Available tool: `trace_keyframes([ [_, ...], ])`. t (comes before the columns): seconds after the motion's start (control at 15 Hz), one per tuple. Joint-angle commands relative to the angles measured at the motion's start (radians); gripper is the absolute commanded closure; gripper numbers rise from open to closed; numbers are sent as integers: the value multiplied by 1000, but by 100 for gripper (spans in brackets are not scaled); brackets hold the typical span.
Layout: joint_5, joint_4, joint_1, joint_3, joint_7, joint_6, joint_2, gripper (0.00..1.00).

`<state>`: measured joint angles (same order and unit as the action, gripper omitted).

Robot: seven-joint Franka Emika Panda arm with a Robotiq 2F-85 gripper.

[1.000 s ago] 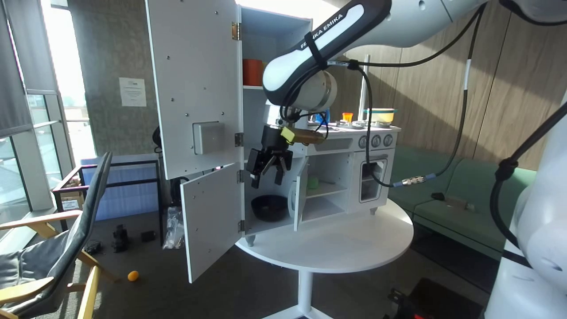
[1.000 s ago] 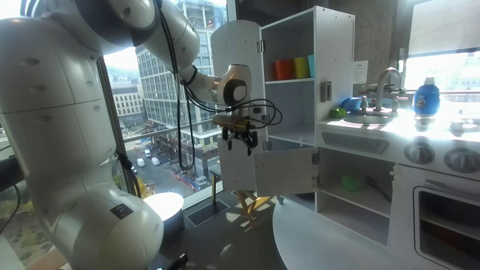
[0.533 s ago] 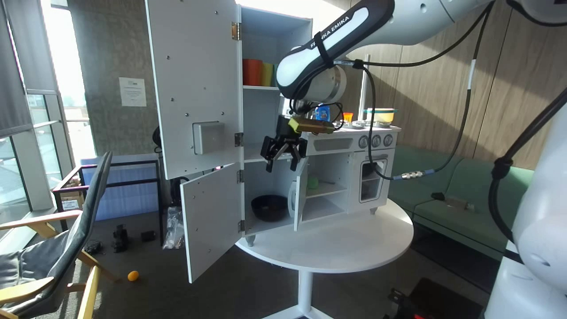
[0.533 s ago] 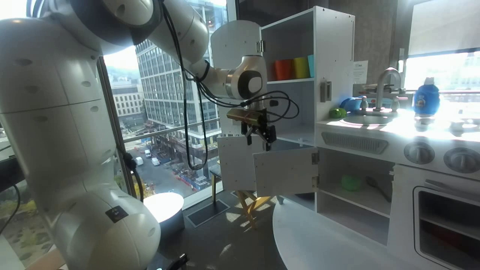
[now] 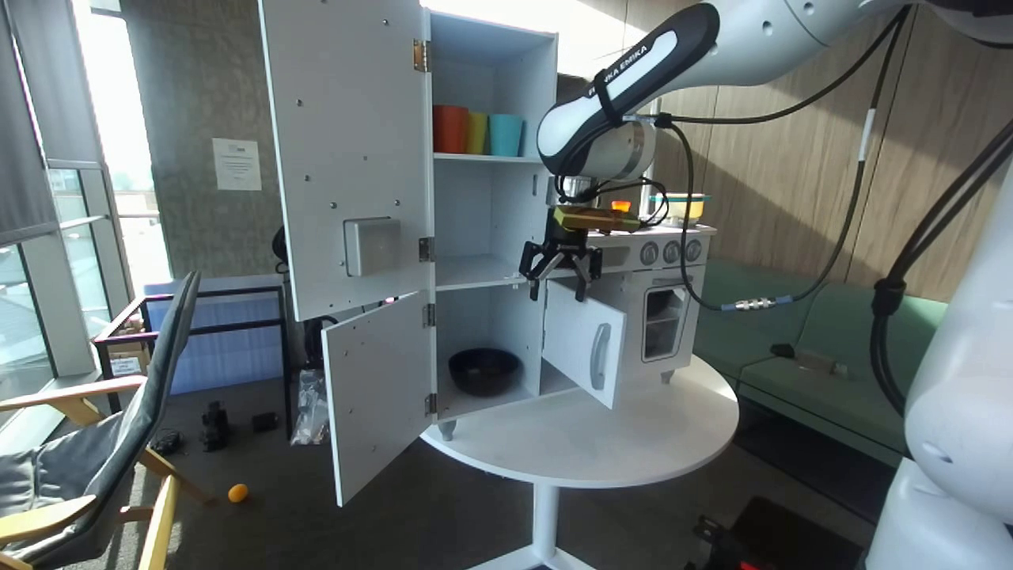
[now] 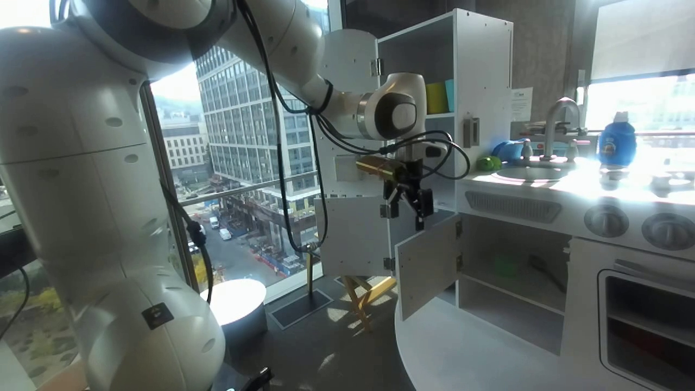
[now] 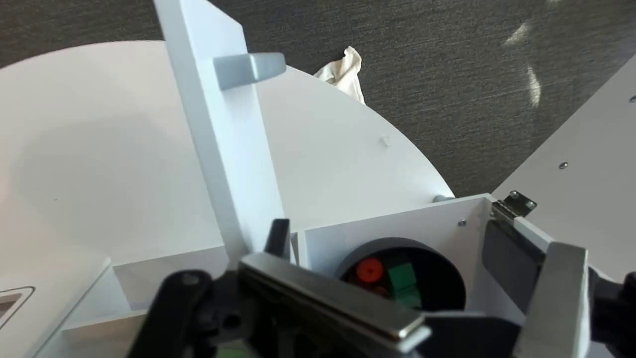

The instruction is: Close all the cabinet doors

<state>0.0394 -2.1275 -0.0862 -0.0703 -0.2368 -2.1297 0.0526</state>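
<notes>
Mid-frame, the pincer (image 5: 558, 294) gapes near the small door (image 5: 573, 331); only the wrist view, lower right, plainly shows red and green pieces (image 7: 369, 269) inside the bowl (image 7: 441, 279).

In an exterior view, the arm (image 5: 760, 46) is stretched from the near right toward the far left, the wrist (image 5: 605, 154) is bent, and the gripper (image 5: 557, 291) is pointed straight down, with its two black fingers (image 5: 534, 286) set well apart.
</notes>
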Motion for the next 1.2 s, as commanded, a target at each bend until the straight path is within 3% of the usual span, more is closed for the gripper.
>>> trace_keyframes([
  [0.0,-123,27,-23,-11,-164,34,15,0],
  [0.4,-162,37,-60,-44,-314,97,-38,0],
  [0.6,-350,21,-67,-48,-490,41,-27,0],
  [1.13,-785,57,-46,-41,-906,175,-99,0],
])
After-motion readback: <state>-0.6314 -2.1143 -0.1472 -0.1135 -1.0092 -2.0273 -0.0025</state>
